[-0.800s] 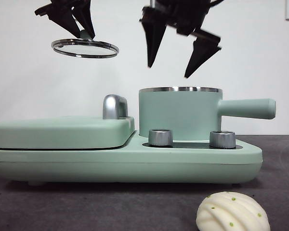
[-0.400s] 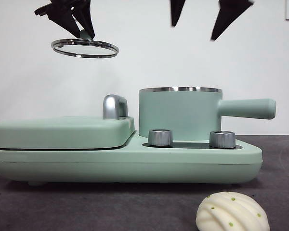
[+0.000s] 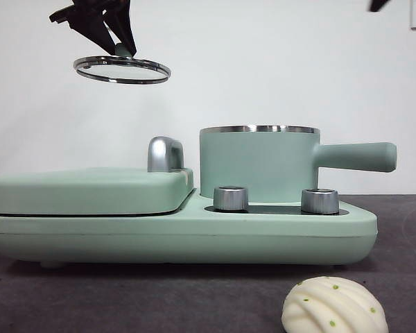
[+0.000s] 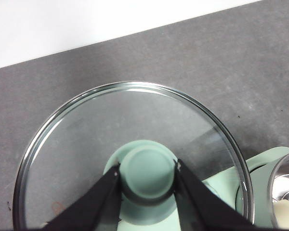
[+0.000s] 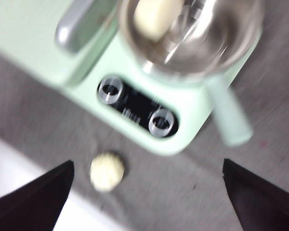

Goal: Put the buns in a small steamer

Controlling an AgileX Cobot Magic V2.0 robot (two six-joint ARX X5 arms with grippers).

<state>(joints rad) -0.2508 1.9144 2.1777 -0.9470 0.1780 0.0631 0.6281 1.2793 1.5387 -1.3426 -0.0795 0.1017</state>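
Buns: one smooth bun (image 5: pixel 154 17) already lies inside the steamer; the ridged bun (image 3: pixel 335 306) with green dots sits on the dark table (image 3: pixel 125 298), in front of the appliance and apart from it.
Left gripper (image 4: pixel 148 179): high above the griddle side, its two fingers pinching the green knob (image 4: pixel 147 169) of the glass lid (image 3: pixel 122 69), which hangs level in the air.
Griddle (image 3: pixel 90 191): flat, closed, chrome handle (image 3: pixel 165 153) at its right edge.
Steamer (image 3: pixel 258 163): uncovered, steel rim showing, long handle (image 3: pixel 357 156) pointing away from the griddle, standing behind two metal dials (image 3: pixel 231 198).
Right gripper (image 5: pixel 147 185): well above the appliance, only a dark tip in the front view's top corner; fingers spread wide with nothing between them.
Step in hand: probably going for the ridged bun.
Risk: the wrist picture is blurred, so the arm seems to be moving fast; a hasty descent could nudge the bun aside or squash it.
Risk, lid: held by the knob alone, it could tilt or slip if that arm shifts.
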